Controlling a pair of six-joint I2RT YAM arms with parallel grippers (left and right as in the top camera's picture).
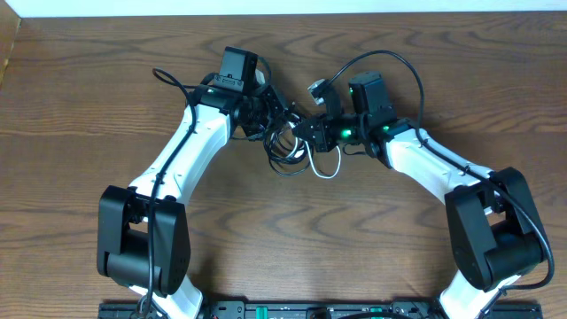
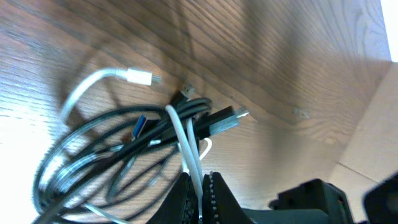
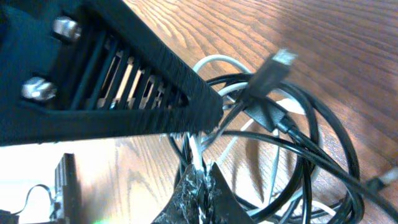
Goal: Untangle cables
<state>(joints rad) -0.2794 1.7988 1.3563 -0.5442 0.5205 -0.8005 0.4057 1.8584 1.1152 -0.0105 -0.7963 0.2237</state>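
The cables are bundled at mid-table: a black cable (image 1: 285, 158) coiled in loops and a white cable (image 1: 326, 170) threaded through it. My left gripper (image 1: 282, 118) is shut on the white cable (image 2: 185, 134), which runs up from between its fingers across the black coil (image 2: 87, 152). A white plug (image 2: 140, 77) and a black plug (image 2: 224, 119) stick out in the air above the wood. My right gripper (image 3: 202, 169) is shut on the white cable (image 3: 195, 152) too, just under the left gripper's finger (image 3: 124, 81). The black cable (image 3: 326, 146) loops beside it, its plug (image 3: 273, 67) raised.
Both grippers meet tip to tip over the bundle (image 1: 292, 142). The arms' own thick black wires arc behind the wrists (image 1: 394, 62). The wooden table (image 1: 89, 106) stretches out on all sides; its far edge (image 1: 283, 9) borders a pale surface.
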